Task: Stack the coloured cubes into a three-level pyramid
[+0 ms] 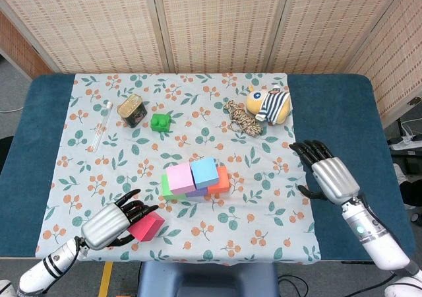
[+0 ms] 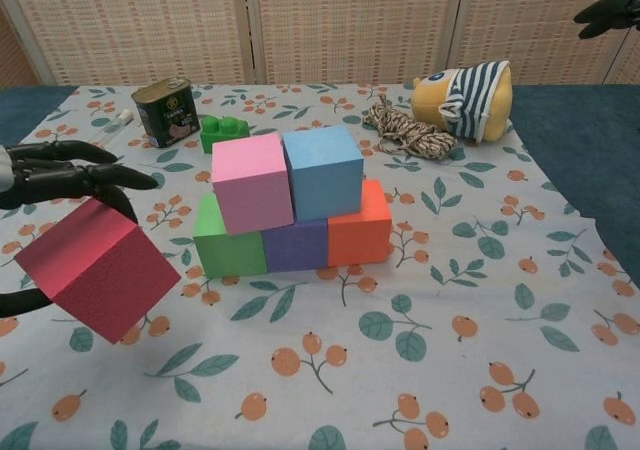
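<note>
A two-level stack stands mid-cloth: green cube (image 2: 227,242), purple cube (image 2: 295,245) and orange cube (image 2: 360,225) below, pink cube (image 2: 251,182) and blue cube (image 2: 322,171) on top; the same pink cube (image 1: 179,177) and blue cube (image 1: 204,171) show in the head view. My left hand (image 1: 112,223) holds a red cube (image 2: 98,268), lifted off the cloth near the front left, with the red cube (image 1: 148,227) to the left and front of the stack. My right hand (image 1: 328,175) hovers open at the cloth's right edge, holding nothing.
At the back left stand a tin can (image 1: 132,109), a green toy brick (image 1: 159,122) and a clear tube (image 1: 101,126). A coiled rope (image 1: 242,119) and a striped plush toy (image 1: 270,105) lie at the back right. The blue table (image 1: 336,105) borders the floral cloth (image 1: 264,204).
</note>
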